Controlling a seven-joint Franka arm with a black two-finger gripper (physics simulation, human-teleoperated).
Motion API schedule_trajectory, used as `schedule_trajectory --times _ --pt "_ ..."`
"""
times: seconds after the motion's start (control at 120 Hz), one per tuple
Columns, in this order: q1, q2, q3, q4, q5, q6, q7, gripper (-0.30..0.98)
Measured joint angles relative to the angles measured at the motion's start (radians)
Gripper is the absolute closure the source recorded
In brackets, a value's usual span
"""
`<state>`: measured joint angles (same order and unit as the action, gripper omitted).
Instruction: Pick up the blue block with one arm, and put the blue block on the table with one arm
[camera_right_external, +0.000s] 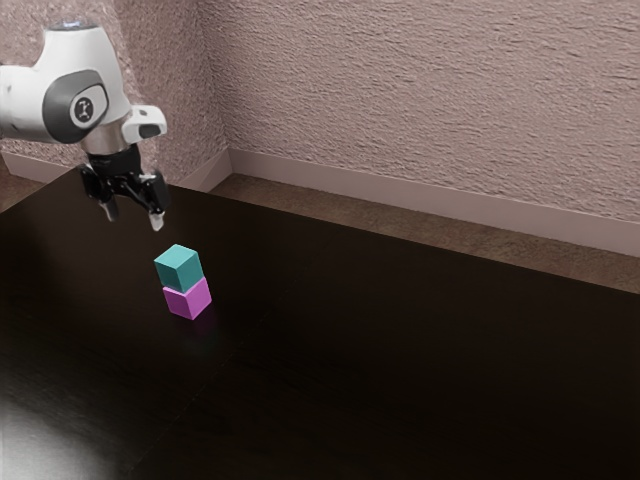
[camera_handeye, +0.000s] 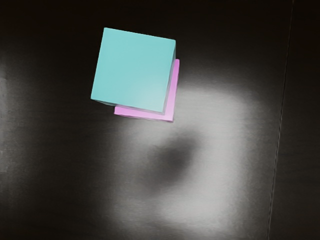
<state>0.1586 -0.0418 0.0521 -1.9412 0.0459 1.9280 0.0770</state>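
Observation:
My gripper (camera_right_external: 134, 216) hangs in the air at the exterior view's upper left, its two fingers spread wide with nothing between them. Below it and toward the exterior view's right, the teal-blue block (camera_right_external: 179, 268) rests on top of a pink block (camera_right_external: 188, 299), which stands on the dark table (camera_right_external: 400, 350). In the wrist view the blue block (camera_handeye: 134, 70) covers most of the pink block (camera_handeye: 145, 114), whose edges stick out along two sides. My gripper touches neither block.
A textured wall (camera_right_external: 430, 100) with a pale baseboard (camera_right_external: 400, 190) rises beyond the table's far edge. A thin seam line (camera_handeye: 281, 120) runs across the dark tabletop beside the blocks in the wrist view.

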Motion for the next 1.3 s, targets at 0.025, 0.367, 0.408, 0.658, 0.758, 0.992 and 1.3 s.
schedule_trajectory --times 0.025,0.367,0.408,0.658,0.758,0.992,1.3 --pt "0.003 0.004 0.0 -0.004 0.008 0.016 0.005 0.0" --pt "0.065 0.112 -0.001 -0.095 0.029 0.221 0.088 0.0" --pt "0.071 0.128 -0.001 -0.099 0.027 0.24 0.095 0.0" --pt "0.065 0.198 -0.001 -0.067 0.013 0.315 0.129 0.0" --pt "0.063 0.234 -0.001 -0.028 0.012 0.323 0.14 0.0" --pt "0.053 0.308 -0.002 0.066 0.008 0.314 0.158 0.0" --pt "0.038 0.369 -0.002 0.08 -0.02 0.307 0.172 0.0"
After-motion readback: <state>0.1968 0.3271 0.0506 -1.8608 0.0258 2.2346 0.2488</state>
